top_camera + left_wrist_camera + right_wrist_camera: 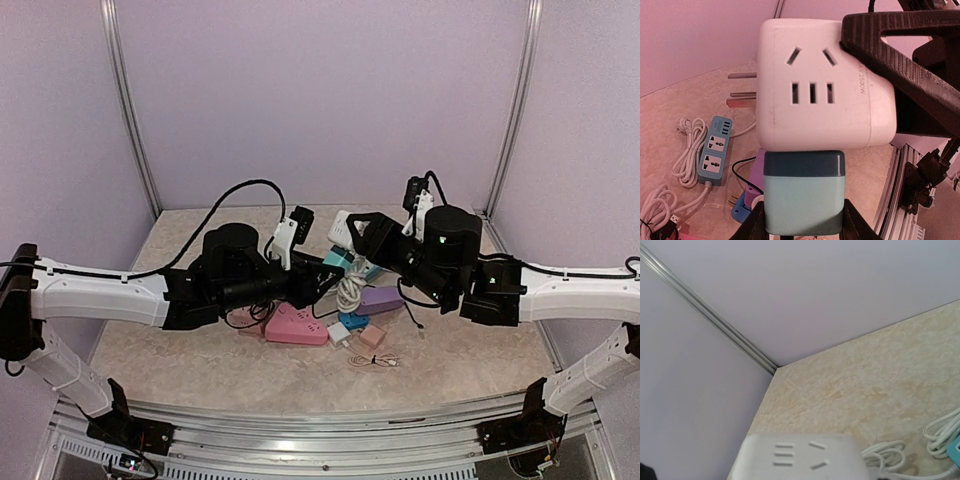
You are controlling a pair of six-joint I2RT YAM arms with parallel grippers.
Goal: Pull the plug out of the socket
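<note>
While the left gripper (804,222) is pinching the teal plug (804,192), the right gripper (364,234) is clamping the white socket cube (815,82), plug and cube touching.

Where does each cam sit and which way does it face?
Top external: above, behind the bases, looking down at the table; both arms show.
Left wrist: on left arm, facing teal plug in left gripper; finger of right gripper shows.
Right wrist: on right arm, facing a wall corner; no robot parts clear.
Shared: white socket cube, both wrist views.
</note>
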